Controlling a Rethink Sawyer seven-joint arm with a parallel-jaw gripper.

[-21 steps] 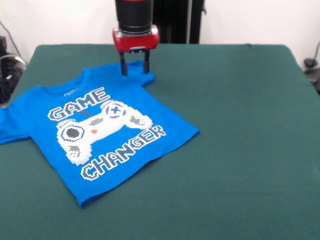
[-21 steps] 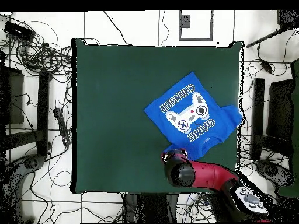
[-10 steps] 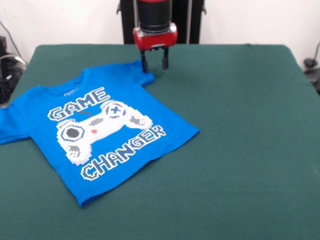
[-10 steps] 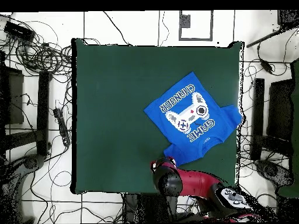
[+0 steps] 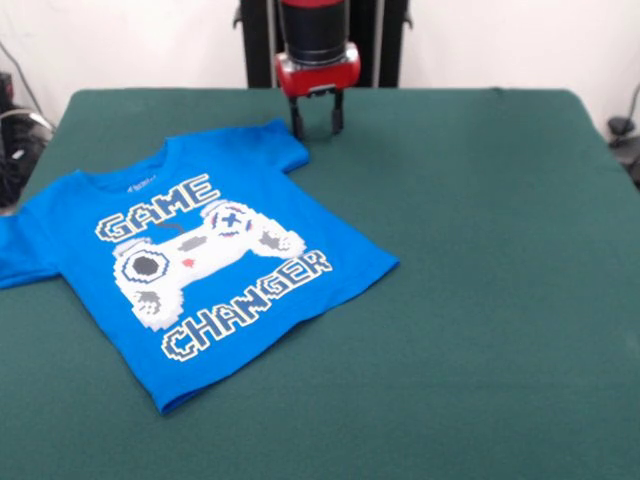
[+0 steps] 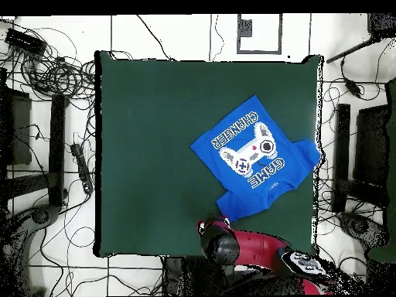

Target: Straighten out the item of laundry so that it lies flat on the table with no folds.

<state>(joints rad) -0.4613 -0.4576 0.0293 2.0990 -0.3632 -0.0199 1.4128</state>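
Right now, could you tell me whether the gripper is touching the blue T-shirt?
Apart. In the front view the open gripper hangs beside the T-shirt, just past its sleeve, with green table showing under the fingertips and no cloth between them.

White wall [image 5: 500,40] behind; cables [image 6: 46,69] strewn over white tiled floor [image 6: 155,31]

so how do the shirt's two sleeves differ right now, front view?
The sleeve near the gripper lies wholly on the table, spread out with its hem edge visible. The other sleeve reaches the table's side edge and is cut off by the picture's edge, so its end cannot be seen. Both are the same bright blue as the T-shirt and look flat, with no obvious folds.
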